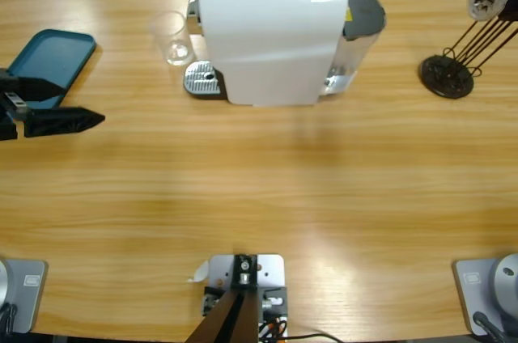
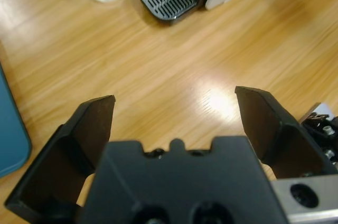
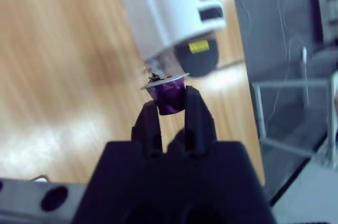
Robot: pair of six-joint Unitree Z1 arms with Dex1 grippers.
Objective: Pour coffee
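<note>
The left gripper [image 2: 174, 123] hangs with its black jaws spread wide over the bare wooden table [image 1: 259, 189], beside a teal tray [image 1: 50, 60]. The right gripper [image 3: 171, 109] pinches a small purple capsule [image 3: 166, 92]. Beyond stand a clear empty glass [image 1: 171, 37] and the white coffee machine [image 1: 271, 31]; no coffee shows.

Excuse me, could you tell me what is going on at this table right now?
The right pincer holds a small purple capsule in the air, away from the white coffee machine. The left pincer hangs open above the wooden table. A clear glass cup stands beside the machine's round metal drip tray.
</note>
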